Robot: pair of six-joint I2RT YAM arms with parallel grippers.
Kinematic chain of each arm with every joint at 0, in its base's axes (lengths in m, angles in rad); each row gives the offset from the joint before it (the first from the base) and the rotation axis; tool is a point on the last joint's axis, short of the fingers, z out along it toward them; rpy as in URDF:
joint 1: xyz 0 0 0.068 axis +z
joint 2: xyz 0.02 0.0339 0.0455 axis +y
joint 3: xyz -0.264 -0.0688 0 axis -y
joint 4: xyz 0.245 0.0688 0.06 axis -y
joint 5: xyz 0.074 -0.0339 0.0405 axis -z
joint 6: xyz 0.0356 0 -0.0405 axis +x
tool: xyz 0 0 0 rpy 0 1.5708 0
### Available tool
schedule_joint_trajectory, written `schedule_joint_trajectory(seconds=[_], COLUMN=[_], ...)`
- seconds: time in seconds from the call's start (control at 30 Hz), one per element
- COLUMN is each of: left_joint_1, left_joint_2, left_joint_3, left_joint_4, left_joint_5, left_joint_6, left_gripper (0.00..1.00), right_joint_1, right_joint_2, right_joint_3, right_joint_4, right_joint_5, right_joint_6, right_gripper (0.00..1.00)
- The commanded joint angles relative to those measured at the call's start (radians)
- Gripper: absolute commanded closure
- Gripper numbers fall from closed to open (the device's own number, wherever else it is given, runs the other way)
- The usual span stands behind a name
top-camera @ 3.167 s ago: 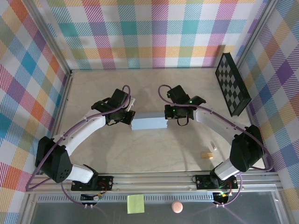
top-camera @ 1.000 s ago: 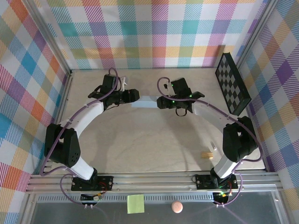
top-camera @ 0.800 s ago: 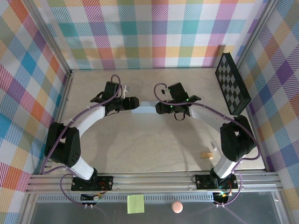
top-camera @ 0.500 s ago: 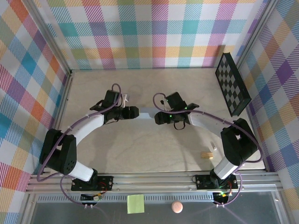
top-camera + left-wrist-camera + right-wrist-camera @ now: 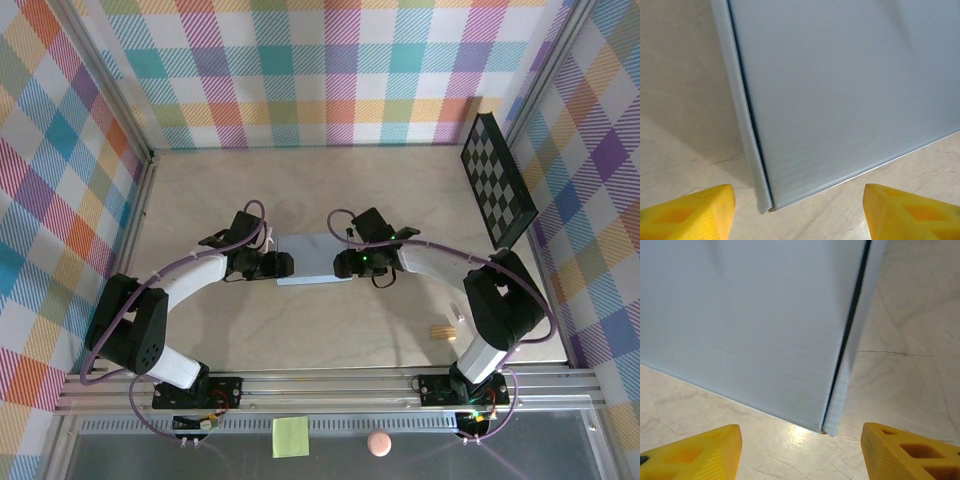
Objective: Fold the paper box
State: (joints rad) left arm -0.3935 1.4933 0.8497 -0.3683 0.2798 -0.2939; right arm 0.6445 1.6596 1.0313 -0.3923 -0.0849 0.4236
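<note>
The box has come nearer and now lies flat on the desk. Both sets of jaws stand spread at its ends, pinching nothing, but the folding looks well along.

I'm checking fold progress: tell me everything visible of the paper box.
The paper box is a pale grey-blue rectangle of thin, smooth cardboard, lying flat on the table. A narrow flap strip runs along a dark crease at each short end. The left gripper and right gripper, both open, flank those ends; whether they touch it is unclear.
</note>
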Motion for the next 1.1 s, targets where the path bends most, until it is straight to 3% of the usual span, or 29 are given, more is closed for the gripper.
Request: schedule_joint_trajectory(seconds=[0.0, 0.57, 0.77, 0.9, 1.07], left_joint_1=[0.017, 0.053, 0.054, 0.062, 0.118], left_joint_2=[0.002, 0.182, 0.194, 0.176, 0.138], left_joint_3=[0.036, 0.151, 0.154, 0.154, 0.147], left_joint_4=[-0.057, -0.017, -0.006, -0.005, 0.003], left_joint_5=[-0.03, 0.079, 0.098, 0.088, 0.086], left_joint_6=[0.013, 0.005, 0.003, 0.007, 0.012], left_gripper=[0.32, 0.49, 0.66, 0.7, 0.7], right_joint_1=[-0.022, -0.11, -0.105, -0.079, -0.032], right_joint_2=[0.023, 0.221, 0.247, 0.259, 0.324], right_joint_3=[0.063, 0.23, 0.245, 0.277, 0.372], right_joint_4=[-0.083, -0.063, -0.033, -0.029, -0.023], right_joint_5=[0.029, -0.133, -0.197, -0.209, -0.237], right_joint_6=[0.012, -0.006, 0.027, 0.038, 0.069], right_gripper=[0.37, 0.54, 0.7, 0.78, 0.78])
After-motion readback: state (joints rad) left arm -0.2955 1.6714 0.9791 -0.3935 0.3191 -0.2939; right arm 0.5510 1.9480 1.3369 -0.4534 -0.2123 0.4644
